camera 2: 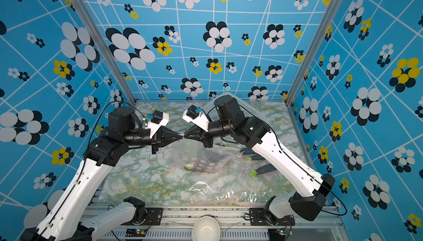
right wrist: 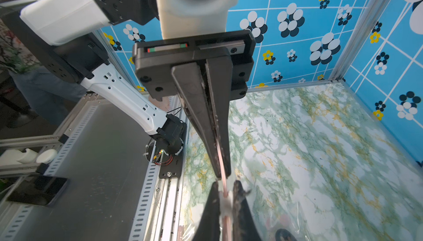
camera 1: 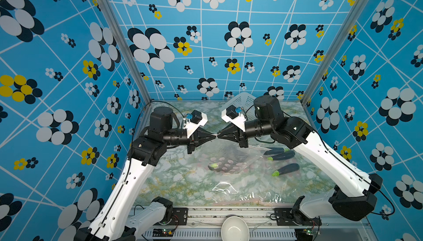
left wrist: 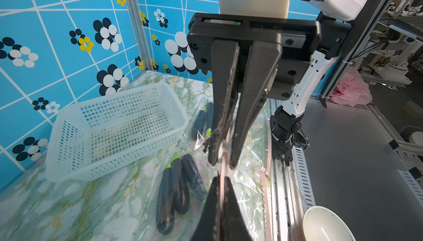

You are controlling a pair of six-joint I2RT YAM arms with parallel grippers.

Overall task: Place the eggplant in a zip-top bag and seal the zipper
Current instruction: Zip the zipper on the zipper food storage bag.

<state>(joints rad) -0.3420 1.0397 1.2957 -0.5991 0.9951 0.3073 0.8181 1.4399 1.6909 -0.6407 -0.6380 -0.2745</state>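
Pinching the zipper (left wrist: 222,171) tip to tip, your left gripper (camera 1: 214,137) anchors it while your right gripper (camera 1: 219,134) clamps it just alongside, likely to run the seal shut; the eggplant (camera 1: 214,166) hangs inside the bag (camera 1: 235,157) beneath them

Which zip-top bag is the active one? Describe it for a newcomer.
On the marble table, look where the left gripper and right gripper meet tip to tip. The zip-top bag hangs from them, pink-dotted, holding an eggplant; the other clear bags lie at the table's front edge.
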